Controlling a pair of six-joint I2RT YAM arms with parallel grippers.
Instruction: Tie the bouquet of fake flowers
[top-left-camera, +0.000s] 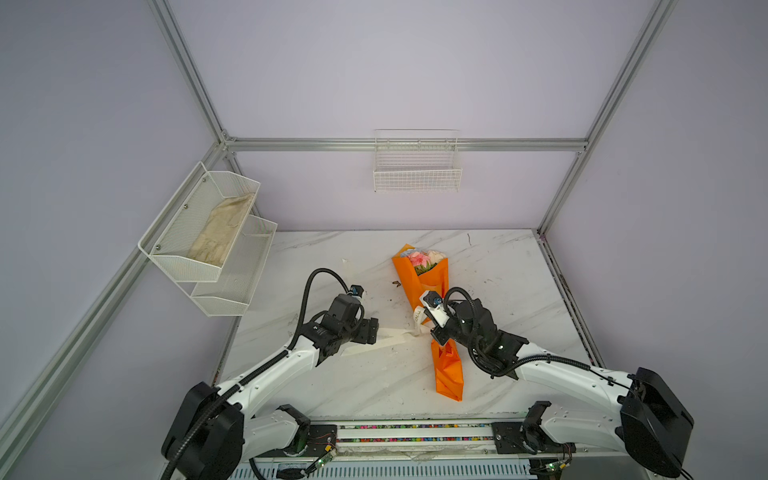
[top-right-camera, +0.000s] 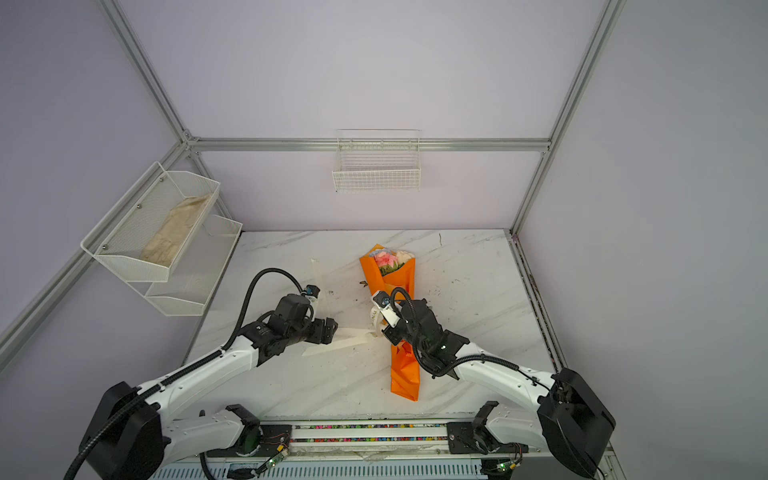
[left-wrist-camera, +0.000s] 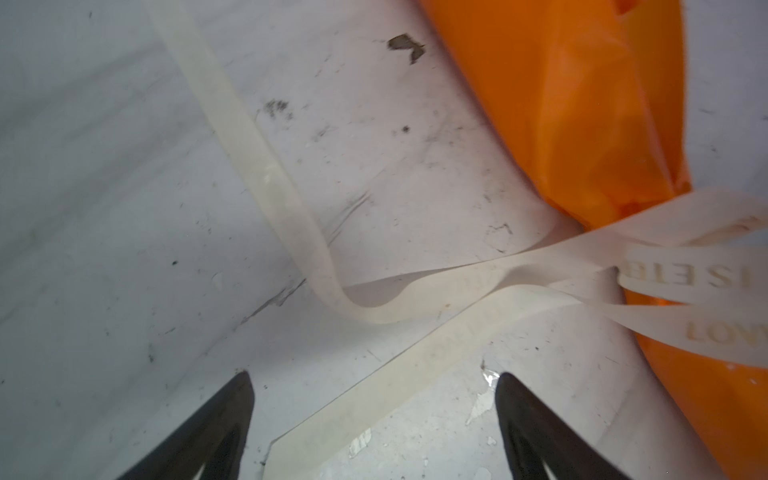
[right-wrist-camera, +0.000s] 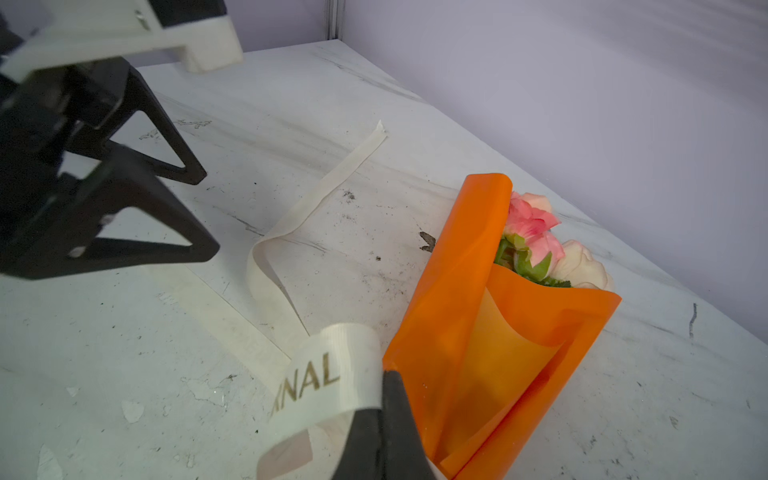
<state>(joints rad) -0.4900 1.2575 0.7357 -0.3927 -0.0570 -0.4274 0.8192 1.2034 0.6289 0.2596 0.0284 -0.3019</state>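
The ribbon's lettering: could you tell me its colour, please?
Gold lettering on the cream ribbon; clearest in the right wrist view.

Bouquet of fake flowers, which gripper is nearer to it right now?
Right. The right gripper is shut on the ribbon right beside the bouquet, at its orange wrap; the left gripper hangs open over the ribbon tails, apart from it.
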